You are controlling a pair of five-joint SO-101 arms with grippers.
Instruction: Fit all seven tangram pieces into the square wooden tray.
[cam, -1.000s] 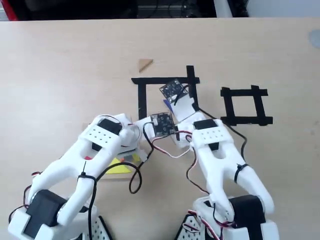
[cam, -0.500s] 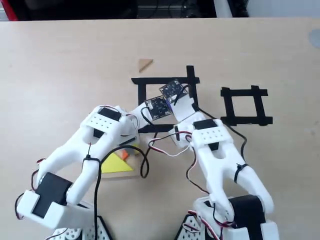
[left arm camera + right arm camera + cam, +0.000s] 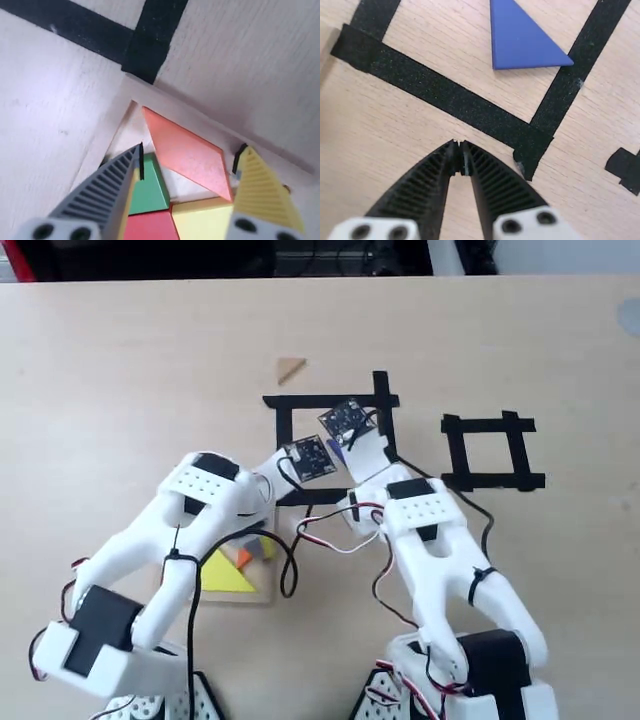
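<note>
This looks like a robotics lab or test bench, not a home. A plain pale wooden table carries zones marked out in black tape. One outline lies just ahead of the right gripper, and a smaller tape square sits well off to that gripper's right. The two white arms are bare-built, with exposed circuit boards, loose wires and cable ties. Far beyond the gripper, past the table's edge, lies a dark jumble of what looks like equipment.

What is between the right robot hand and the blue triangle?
A strip of black tape lies between the right hand and the blue triangle, as the right wrist view shows.
</note>
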